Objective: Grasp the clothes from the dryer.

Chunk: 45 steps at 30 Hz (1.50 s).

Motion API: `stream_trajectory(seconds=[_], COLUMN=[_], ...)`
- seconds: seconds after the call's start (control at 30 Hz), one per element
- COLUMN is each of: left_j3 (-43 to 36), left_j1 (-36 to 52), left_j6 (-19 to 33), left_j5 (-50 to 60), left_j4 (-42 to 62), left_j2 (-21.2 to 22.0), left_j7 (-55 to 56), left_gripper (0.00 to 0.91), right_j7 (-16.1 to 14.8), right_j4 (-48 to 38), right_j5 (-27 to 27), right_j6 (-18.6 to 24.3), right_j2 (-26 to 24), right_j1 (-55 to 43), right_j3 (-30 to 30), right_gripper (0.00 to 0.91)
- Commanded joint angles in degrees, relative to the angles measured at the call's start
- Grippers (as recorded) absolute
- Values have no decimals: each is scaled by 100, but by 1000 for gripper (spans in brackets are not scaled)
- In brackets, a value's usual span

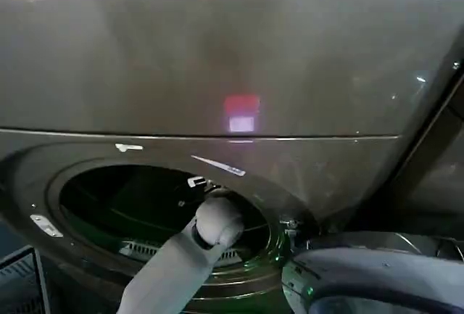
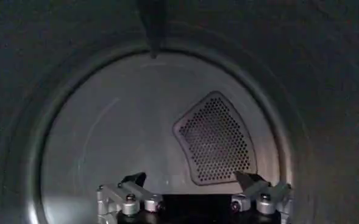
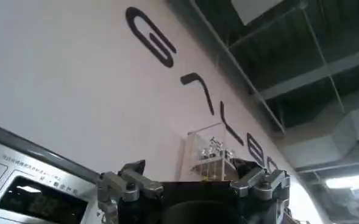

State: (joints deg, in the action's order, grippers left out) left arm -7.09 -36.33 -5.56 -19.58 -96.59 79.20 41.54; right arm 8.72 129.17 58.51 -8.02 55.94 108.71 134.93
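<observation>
The left tool [image 2: 194, 198] is inside the dryer [image 1: 217, 60] drum, jaws spread wide and empty. No clothes can be made out; they may lie low under the tool. Best tilt it downward to find them before closing. The right tool [image 3: 194, 182], parked outside the dryer, is open and empty

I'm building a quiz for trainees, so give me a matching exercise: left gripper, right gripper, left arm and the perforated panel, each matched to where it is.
Things:
1. left gripper
2. right gripper
3. left arm
4. perforated panel

Places:
A. on the drum's back wall
B. facing a lettered wall
C. inside the drum
D. passing through the porthole

Pairs: 1-C, 2-B, 3-D, 4-A.
</observation>
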Motion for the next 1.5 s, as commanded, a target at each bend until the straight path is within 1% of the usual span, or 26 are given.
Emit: stream_trajectory(seconds=[0.03, 0.23, 0.33, 0.6, 1.03, 1.27, 1.5], left_j3=[36, 201, 234, 396, 688, 1009, 1185], left_j1=[563, 1064, 1226, 1721, 2377, 2758, 3088], left_j6=[38, 216, 345, 656, 1077, 1197, 1232], left_j5=[-88, -152, -93, 27, 245, 409, 468], left_j4=[909, 1981, 2294, 3535, 4985, 5925, 6573], left_j2=[197, 437, 521, 835, 1238, 1485, 1580], left_j7=[-59, -213, -299, -589, -1109, -1462, -1890], left_gripper=[907, 907, 907, 907, 907, 907, 907], right_j7=[-5, -13, -21, -41, -69, -80, -90], right_j4=[6, -7, -3, -13, -29, -57, -37], right_j5=[22, 63, 74, 85, 98, 103, 119], right_j6=[-11, -3, 1, 15, 31, 33, 37], right_j2=[-10, -29, -32, -12, -32, -58, -81], right_j1=[3, 28, 29, 25, -31, -80, -132], right_j3=[9, 65, 70, 78, 54, 37, 13], right_gripper=[907, 907, 907, 907, 907, 907, 907])
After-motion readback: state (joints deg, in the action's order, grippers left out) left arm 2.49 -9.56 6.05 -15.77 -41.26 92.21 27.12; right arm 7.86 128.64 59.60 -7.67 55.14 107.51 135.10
